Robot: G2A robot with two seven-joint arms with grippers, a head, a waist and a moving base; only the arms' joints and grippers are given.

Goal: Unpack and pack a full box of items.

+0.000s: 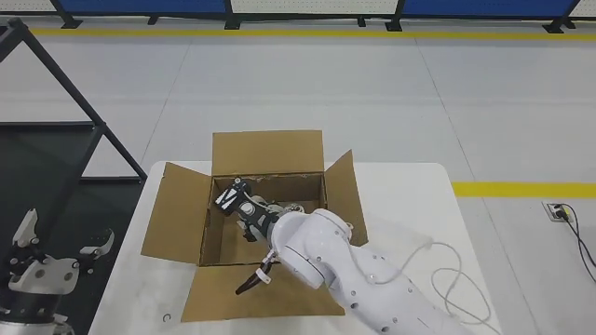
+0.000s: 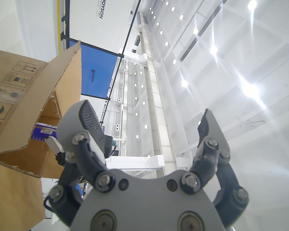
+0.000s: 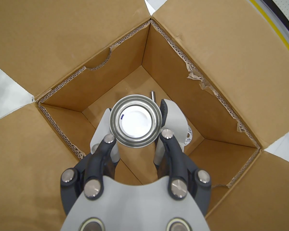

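An open cardboard box [image 1: 267,153] stands on the white table [image 1: 410,205] with all its flaps folded out. My right gripper [image 3: 136,111] is down inside the box [image 3: 197,49], shut on an upright metal can [image 3: 135,120] with a silver rim and a white cap. In the top view this gripper [image 1: 244,208] is near the box's far left corner. A thin metal rod [image 3: 153,95] lies on the box floor just beyond the can. My left gripper [image 1: 63,237] hangs off the table's left side, open and pointing upward with nothing in it [image 2: 147,114].
A white printed item [image 3: 188,136] lies on the box floor beside the right fingers. A black metal frame [image 1: 56,102] stands left of the table. A white cable [image 1: 447,279] trails over the table's right part. The box's side flap [image 2: 26,97] rises close to the left gripper.
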